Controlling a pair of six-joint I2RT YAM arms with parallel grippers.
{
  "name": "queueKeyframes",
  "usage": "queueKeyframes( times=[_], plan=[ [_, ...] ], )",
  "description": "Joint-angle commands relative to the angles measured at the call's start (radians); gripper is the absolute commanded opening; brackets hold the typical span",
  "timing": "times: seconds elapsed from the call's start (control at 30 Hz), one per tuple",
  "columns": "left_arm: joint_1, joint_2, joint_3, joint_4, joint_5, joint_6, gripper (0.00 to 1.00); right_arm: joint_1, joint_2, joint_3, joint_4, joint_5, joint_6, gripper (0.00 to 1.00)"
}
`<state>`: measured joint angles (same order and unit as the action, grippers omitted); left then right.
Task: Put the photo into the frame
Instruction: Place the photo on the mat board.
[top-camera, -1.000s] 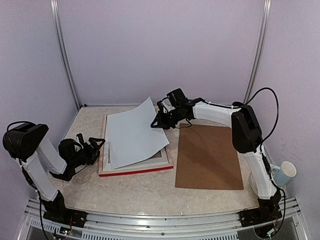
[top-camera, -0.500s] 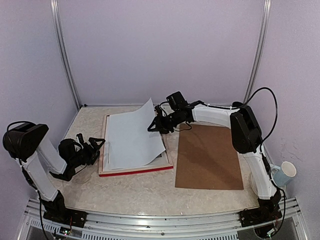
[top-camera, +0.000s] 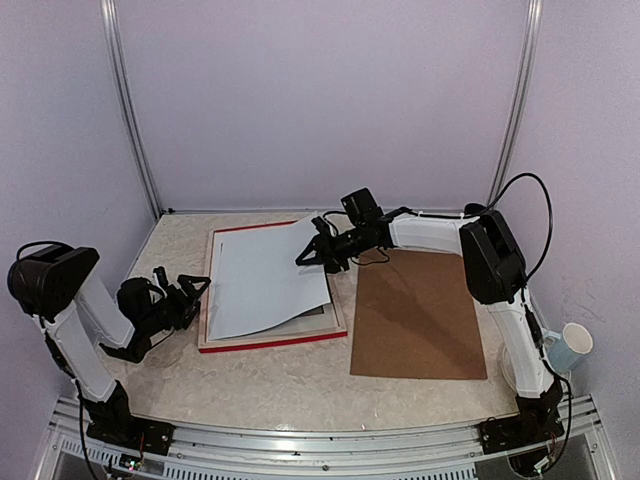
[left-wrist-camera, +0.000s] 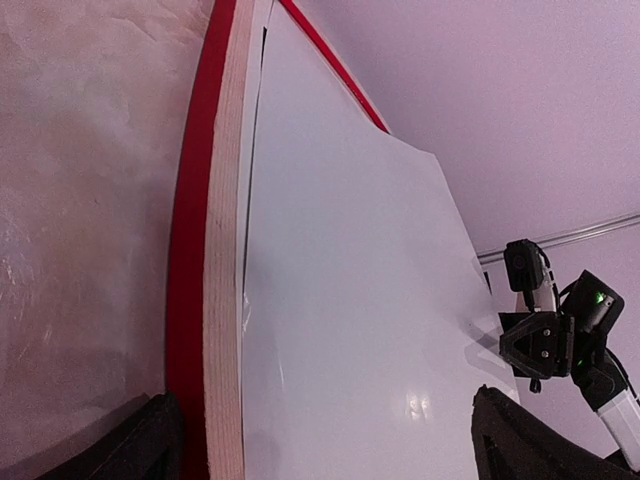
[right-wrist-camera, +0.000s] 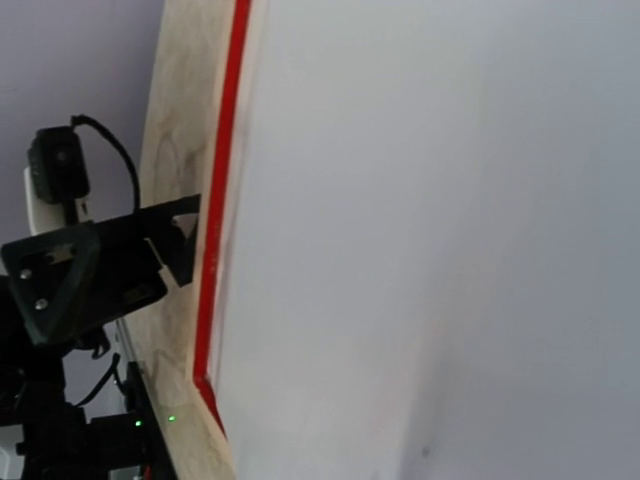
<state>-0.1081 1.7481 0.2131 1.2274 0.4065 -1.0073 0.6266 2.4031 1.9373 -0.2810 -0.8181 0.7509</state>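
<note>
**Q:** Top view: where is the photo?
**A:** The photo (top-camera: 262, 280) lies blank side up on the frame (top-camera: 270, 343), slightly skewed. Its left edge runs along the left rail, and a shadow shows under its near right edge. The frame rests flat on the table (top-camera: 290, 385), with a brown panel (top-camera: 415, 315) just beside it on the right.

**Q:** Gripper states, same view?
**A:** The left gripper (top-camera: 180, 285) sits near the frame's left side, jaws spread wide, grasping nothing. The right gripper (top-camera: 306, 254) is at the photo's far right edge. Whether it grips the sheet cannot be told here.

**Q:** Left wrist view?
**A:** The two fingers (left-wrist-camera: 140, 445) stand wide apart at the bottom corners. The red rail and its pale wood face run up the view, with the photo lying against the rail's inner side. The right gripper appears at the sheet's far edge; contact cannot be told.

**Q:** Right wrist view?
**A:** The white sheet fills most of the view, bordered by the red rail on the left. This arm's own fingers are not shown, so its hold is undetermined. The left gripper shows beyond the rail.
</note>
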Motion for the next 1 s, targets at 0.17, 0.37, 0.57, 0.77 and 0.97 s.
queueKeyframes(
  times=[0.17, 0.37, 0.57, 0.77, 0.97],
  plan=[
    [-0.015, 0.040, -0.024, -0.093, 0.002, -0.008, 0.99, -0.003, 0.035, 0.069, 0.000, -0.015, -0.031, 0.37],
    [-0.021, 0.043, -0.024, -0.089, -0.001, -0.008, 0.99, 0.017, 0.063, 0.153, -0.096, 0.046, -0.099, 0.37],
    [-0.022, 0.043, -0.024, -0.086, -0.002, -0.010, 0.99, 0.022, 0.066, 0.169, -0.144, 0.105, -0.142, 0.37],
    [-0.023, 0.049, -0.024, -0.080, -0.002, -0.012, 0.99, 0.020, 0.038, 0.117, -0.066, 0.056, -0.147, 0.37],
    [-0.024, 0.054, -0.027, -0.074, 0.000, -0.013, 0.99, 0.009, 0.033, 0.021, 0.192, -0.087, -0.010, 0.33]
  ],
)
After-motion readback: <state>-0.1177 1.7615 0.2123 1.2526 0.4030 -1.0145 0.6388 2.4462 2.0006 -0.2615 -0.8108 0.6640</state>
